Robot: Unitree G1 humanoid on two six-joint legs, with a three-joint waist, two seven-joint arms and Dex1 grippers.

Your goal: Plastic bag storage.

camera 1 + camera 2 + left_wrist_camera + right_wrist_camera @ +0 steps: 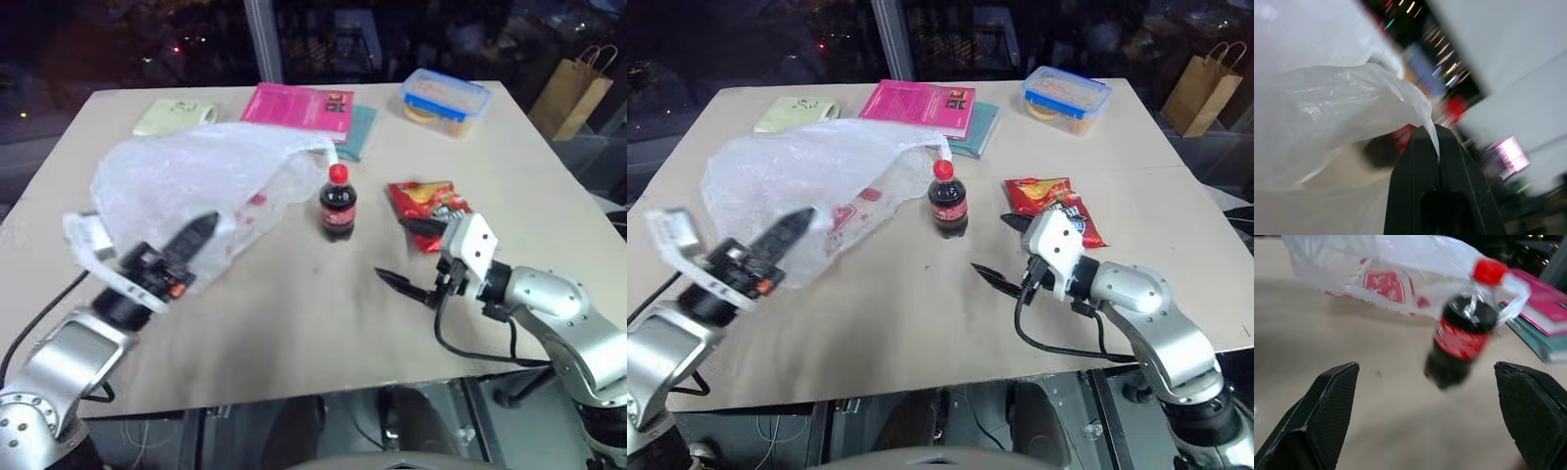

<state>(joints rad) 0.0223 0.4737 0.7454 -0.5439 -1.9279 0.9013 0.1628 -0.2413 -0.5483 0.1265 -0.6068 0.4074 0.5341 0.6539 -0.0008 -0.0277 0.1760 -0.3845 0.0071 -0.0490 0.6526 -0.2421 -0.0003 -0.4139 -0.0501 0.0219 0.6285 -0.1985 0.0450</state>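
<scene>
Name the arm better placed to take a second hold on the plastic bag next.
Probably right. The left gripper is shut on the plastic bag, while the right gripper is open and free, facing the bottle and bag.

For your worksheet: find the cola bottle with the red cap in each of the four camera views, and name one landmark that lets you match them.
Left eye view: the cola bottle stands mid-table, right of the plastic bag.
Right eye view: mid-table, just left of centre.
Left wrist view: too blurred to tell.
Right wrist view: right of centre, above the open fingers.
Shared landmark: the plastic bag.
</scene>
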